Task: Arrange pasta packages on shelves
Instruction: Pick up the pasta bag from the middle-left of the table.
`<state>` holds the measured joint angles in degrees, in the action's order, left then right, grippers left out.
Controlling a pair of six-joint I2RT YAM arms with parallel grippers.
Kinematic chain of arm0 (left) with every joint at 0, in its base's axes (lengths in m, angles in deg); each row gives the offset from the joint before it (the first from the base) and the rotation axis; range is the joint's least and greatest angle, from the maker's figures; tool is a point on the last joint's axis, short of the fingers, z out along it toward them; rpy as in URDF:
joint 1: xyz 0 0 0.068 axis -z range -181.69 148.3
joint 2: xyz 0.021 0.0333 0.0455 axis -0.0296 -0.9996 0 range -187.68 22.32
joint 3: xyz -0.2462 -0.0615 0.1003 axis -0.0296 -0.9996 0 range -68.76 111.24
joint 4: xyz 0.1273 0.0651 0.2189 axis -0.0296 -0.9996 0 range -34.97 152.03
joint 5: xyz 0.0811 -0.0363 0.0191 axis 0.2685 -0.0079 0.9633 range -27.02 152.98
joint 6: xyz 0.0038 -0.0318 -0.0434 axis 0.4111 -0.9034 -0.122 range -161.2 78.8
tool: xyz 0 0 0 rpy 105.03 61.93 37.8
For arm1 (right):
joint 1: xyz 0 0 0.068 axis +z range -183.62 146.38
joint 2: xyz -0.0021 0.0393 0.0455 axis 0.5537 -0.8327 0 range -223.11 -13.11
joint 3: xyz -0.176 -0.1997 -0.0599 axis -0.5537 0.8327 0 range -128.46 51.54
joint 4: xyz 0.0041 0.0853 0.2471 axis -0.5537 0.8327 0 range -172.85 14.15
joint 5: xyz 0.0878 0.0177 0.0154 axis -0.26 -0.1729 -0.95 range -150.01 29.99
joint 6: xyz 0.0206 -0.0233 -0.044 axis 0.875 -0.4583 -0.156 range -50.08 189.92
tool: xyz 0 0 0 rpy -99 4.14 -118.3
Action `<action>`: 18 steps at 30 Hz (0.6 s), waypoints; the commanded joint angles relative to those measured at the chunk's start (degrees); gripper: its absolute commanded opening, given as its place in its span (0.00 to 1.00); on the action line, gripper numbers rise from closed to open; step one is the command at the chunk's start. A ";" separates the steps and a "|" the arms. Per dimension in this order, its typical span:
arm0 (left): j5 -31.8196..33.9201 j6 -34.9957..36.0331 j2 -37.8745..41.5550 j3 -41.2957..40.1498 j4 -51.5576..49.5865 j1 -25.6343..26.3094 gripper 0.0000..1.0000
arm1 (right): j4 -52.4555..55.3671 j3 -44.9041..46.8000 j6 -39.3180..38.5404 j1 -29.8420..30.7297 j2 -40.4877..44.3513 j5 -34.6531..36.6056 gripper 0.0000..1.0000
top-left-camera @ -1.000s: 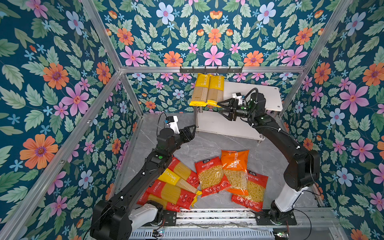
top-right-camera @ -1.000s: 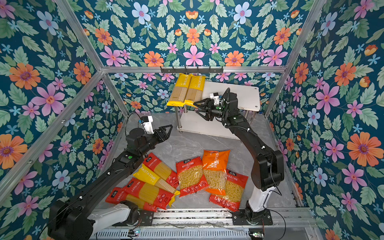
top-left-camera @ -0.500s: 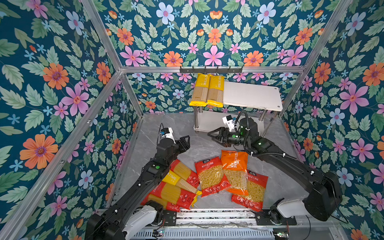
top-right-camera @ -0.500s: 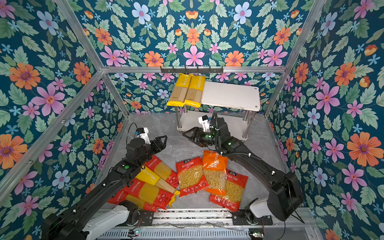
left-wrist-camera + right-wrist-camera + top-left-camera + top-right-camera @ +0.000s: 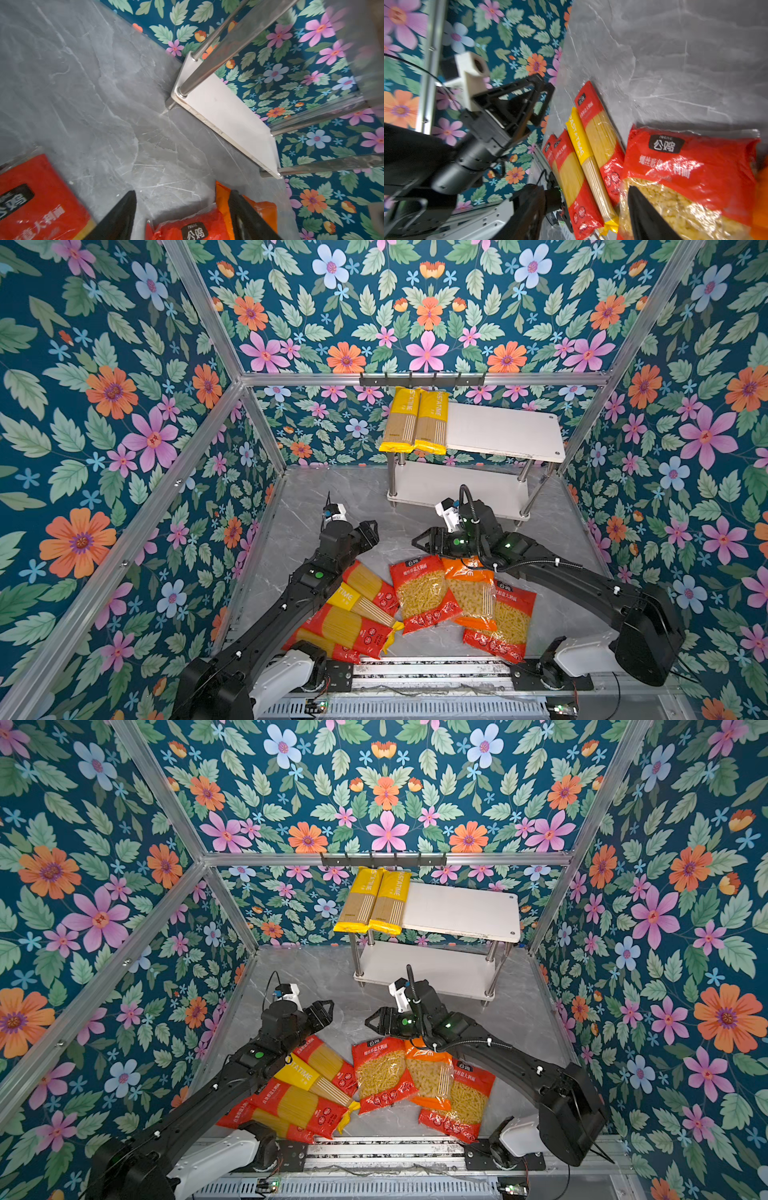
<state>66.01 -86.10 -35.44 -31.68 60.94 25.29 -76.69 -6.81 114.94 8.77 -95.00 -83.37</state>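
Now the left gripper, black with two fingers, hovers low with its jaws spread apart and nothing between them; the right gripper, also black, is likewise spread wide and empty, its tip near the left one but not touching it.

Just below the right gripper lies a red short-pasta bag with a clear window; in the right wrist view one black finger shows over that window; beside this bag lies an orange short-pasta bag, its top edge crossed by the right arm, and it overlaps a second red short-pasta bag.

Beneath the left arm lies a heap of long spaghetti packs; a red spaghetti pack, a yellow spaghetti pack laid across the heap, and another red spaghetti pack; all rest on the grey marble-patterned desk.

Further back stand the shelves, two white boards on chrome posts; the top board carries two yellow spaghetti packs side by side at its left end; the lower board is bare.

Behind them a black hook rail hangs on the floral wall.
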 commanded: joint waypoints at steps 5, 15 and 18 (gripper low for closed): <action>7.65 -1.52 3.36 -3.36 -12.46 -0.34 0.73 | 2.18 -1.95 -2.75 5.50 -9.45 3.12 0.63; 9.02 -4.39 6.47 -9.63 -13.69 -2.70 0.73 | 7.87 -17.54 -6.59 8.97 -27.17 -2.03 0.55; 9.44 -5.49 8.60 -11.19 -14.33 -3.22 0.73 | 10.77 -20.08 -8.28 11.91 -29.41 -3.32 0.54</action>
<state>74.11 -90.36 -27.81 -42.20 47.74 22.45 -70.09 -25.30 109.15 19.09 -123.11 -84.61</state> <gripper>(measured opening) 0.726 0.547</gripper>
